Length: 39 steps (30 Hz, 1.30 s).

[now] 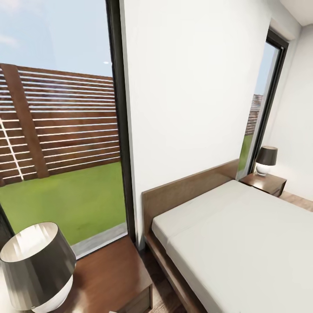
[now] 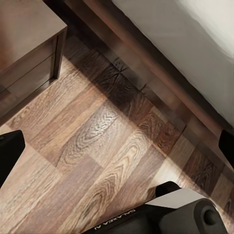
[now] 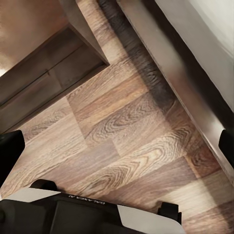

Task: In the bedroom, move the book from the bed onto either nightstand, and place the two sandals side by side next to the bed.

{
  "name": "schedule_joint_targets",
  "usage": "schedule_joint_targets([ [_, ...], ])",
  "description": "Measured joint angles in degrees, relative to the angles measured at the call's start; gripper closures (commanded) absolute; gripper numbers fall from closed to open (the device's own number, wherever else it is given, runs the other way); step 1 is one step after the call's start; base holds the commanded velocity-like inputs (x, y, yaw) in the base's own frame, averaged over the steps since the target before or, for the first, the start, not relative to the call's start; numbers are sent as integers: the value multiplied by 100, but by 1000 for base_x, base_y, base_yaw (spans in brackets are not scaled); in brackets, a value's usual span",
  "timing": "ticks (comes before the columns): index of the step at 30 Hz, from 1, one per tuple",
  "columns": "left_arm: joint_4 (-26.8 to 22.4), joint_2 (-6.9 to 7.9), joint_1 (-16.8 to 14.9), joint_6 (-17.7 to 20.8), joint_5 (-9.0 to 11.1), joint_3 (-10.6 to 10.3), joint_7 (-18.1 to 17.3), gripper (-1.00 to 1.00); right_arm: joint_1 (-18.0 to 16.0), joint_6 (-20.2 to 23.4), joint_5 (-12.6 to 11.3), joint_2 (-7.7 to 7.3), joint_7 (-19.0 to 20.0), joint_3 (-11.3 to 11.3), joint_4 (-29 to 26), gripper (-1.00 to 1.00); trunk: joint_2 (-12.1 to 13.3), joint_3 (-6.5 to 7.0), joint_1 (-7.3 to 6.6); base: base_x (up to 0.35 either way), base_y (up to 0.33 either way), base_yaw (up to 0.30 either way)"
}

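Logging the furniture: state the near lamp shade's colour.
The lamp shade is dark grey-brown outside, white inside; head view shows it best.

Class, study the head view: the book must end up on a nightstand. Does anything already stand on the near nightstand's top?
Yes. A lamp occupies the left part of the near nightstand; the glossy top to its right, nearer the bed, is bare.

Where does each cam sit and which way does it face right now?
Head view: on the robot's head, facing the bed, headboard wall, windows and both nightstands with lamps; no arms in it.
Left wrist view: on the left arm, looking down at the floor between nightstand and bed frame; dark fingertips at the edges.
Right wrist view: on the right arm, same downward look; fingertips likewise.
Shared: both wrist views show the plank floor, nightstand and bed frame.
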Motion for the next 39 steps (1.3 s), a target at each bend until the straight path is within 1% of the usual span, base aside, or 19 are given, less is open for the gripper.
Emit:
schedule_joint_targets([
  [39, -1, 4, 0, 0, 0, 0, -1, -100, 0, 9, 7, 10, 25, -2, 0, -100, 0, 0, 0, 0, 0, 0],
])
